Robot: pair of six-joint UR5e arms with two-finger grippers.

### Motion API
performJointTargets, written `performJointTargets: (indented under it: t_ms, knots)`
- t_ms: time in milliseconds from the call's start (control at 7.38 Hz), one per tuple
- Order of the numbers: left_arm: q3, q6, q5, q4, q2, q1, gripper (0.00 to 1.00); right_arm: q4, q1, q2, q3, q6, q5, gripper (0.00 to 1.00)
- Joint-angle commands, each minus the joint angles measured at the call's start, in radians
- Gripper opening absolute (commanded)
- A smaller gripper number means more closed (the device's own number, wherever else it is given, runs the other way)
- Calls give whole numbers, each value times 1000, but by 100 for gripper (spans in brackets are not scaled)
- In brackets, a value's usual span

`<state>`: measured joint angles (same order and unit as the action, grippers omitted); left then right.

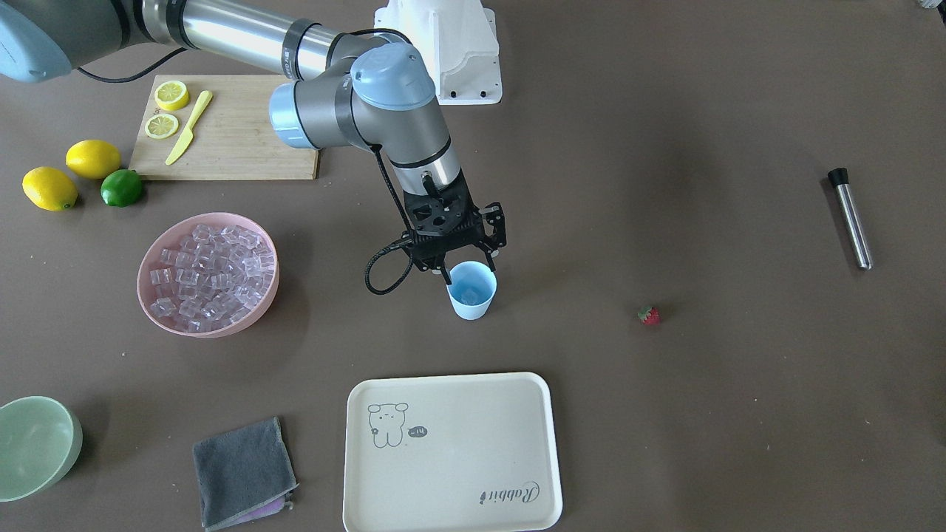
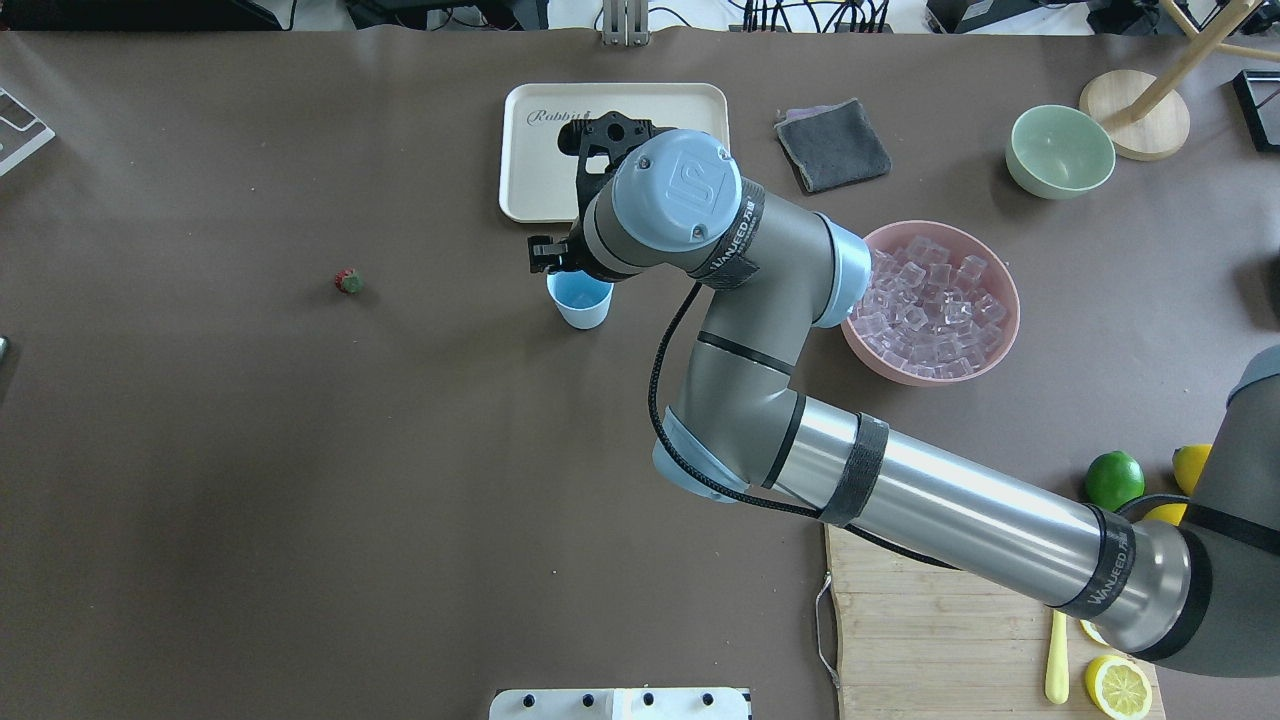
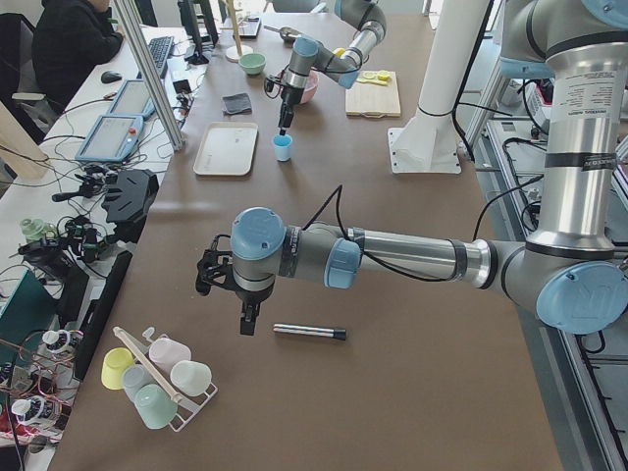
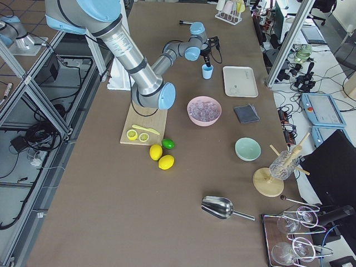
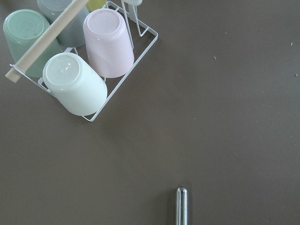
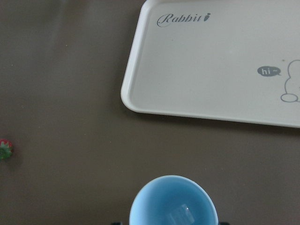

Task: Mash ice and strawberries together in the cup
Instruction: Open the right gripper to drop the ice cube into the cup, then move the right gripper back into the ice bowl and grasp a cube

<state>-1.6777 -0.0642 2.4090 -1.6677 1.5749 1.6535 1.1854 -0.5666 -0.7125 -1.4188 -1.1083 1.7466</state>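
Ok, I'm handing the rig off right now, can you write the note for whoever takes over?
Right gripper: jaws open just above the cup, holding nothing.
Left gripper: over the table beside the metal rod; open or shut cannot be told.
Ice: one cube in the cup, the rest in the pink bowl.
Strawberry: on the table, apart from the cup.
Done: one cube in.
Left: strawberry into the cup, maybe more ice, then mashing.
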Motion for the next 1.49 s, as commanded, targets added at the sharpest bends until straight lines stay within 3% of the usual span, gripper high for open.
performJointTargets:
  t_ms: [0, 271, 406, 813, 1219, 1354]
  knots:
    - [3, 0, -1, 2, 2, 0, 98, 38, -44, -107, -95, 7, 71, 98]
    - [1, 0, 1, -1, -3, 0, 98, 228, -181, -255, -286, 168, 230, 94]
    - [1, 0, 1, -1, -3, 0, 98, 337, -234, -309, -354, 308, 252, 94]
    - [0, 0, -1, -3, -1, 0, 98, 375, -303, -493, -393, 498, 238, 93]
    - [-4, 0, -1, -3, 2, 2, 98, 442, -245, -521, -391, 486, 112, 93]
    - [-7, 0, 1, -3, 1, 2, 98, 486, -218, -509, -391, 484, 84, 84]
